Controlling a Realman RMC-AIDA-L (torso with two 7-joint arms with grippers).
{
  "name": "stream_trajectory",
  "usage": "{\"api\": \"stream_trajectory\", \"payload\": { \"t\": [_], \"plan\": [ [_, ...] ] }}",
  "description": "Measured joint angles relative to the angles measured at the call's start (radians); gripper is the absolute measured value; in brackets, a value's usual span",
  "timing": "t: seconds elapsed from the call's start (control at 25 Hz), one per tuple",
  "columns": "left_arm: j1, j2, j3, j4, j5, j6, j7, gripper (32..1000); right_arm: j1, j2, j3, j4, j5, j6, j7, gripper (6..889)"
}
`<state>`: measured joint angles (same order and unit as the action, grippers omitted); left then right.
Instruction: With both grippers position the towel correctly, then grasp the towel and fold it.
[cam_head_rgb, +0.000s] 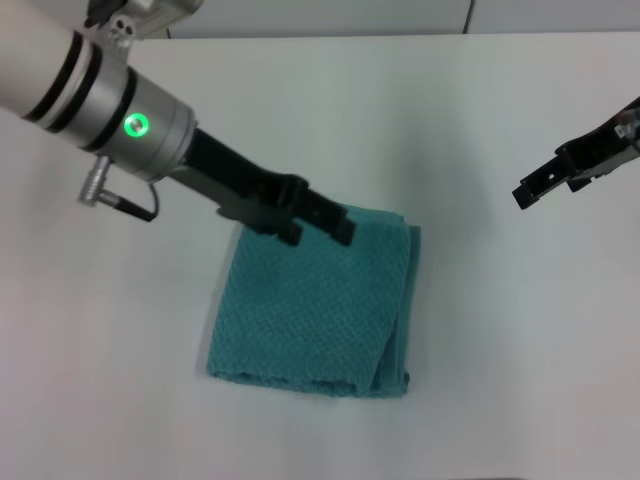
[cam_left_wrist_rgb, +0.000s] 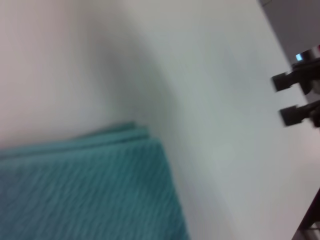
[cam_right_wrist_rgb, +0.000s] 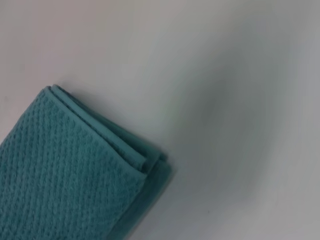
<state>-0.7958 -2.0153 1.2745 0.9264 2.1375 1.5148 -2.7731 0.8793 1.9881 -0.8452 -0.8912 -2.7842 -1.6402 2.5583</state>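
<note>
The teal waffle-weave towel (cam_head_rgb: 310, 310) lies folded in layers on the white table, its stacked edges along the right side. My left gripper (cam_head_rgb: 317, 233) is over the towel's far edge, its two black fingers spread apart and open, with nothing between them. My right gripper (cam_head_rgb: 528, 190) hangs in the air well to the right of the towel and does not touch it. The left wrist view shows the right gripper (cam_left_wrist_rgb: 286, 98) farther off with its fingers apart, and a corner of the towel (cam_left_wrist_rgb: 90, 190). In the right wrist view the towel's layered corner (cam_right_wrist_rgb: 65, 175) shows.
The white table (cam_head_rgb: 480, 340) spreads around the towel on all sides. Its far edge (cam_head_rgb: 400, 34) runs along the top of the head view.
</note>
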Motion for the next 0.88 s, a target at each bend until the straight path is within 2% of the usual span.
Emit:
{"api": "stream_trajectory", "payload": {
  "t": [0.16,0.32,0.44,0.56,0.6,0.76,0.88],
  "plan": [
    [0.01,0.0116,-0.008,0.008,0.081,0.028,-0.038,811,-0.003,0.0,0.0,0.003,0.0,0.0,-0.001,852],
    [0.019,0.0252,-0.011,0.028,0.206,0.032,-0.096,812,-0.003,0.0,0.0,0.004,0.0,0.0,-0.001,852],
    [0.019,0.0329,-0.011,0.04,0.278,0.033,-0.131,812,-0.003,0.0,0.0,0.006,0.0,0.0,-0.001,852],
    [0.019,0.0299,-0.011,0.058,0.332,0.039,-0.156,812,-0.003,0.0,0.0,0.007,0.0,0.001,-0.001,852],
    [0.019,0.0253,-0.01,0.069,0.36,0.042,-0.166,812,-0.003,0.0,0.0,0.008,0.0,0.001,-0.001,852],
    [0.004,0.0128,-0.008,0.081,0.409,0.045,-0.183,812,-0.003,0.0,0.0,0.01,-0.003,0.002,-0.001,852],
    [-0.011,0.0106,-0.01,0.082,0.444,0.045,-0.199,812,0.002,0.0,0.0,0.025,-0.004,0.008,-0.001,852]
  ]
}}
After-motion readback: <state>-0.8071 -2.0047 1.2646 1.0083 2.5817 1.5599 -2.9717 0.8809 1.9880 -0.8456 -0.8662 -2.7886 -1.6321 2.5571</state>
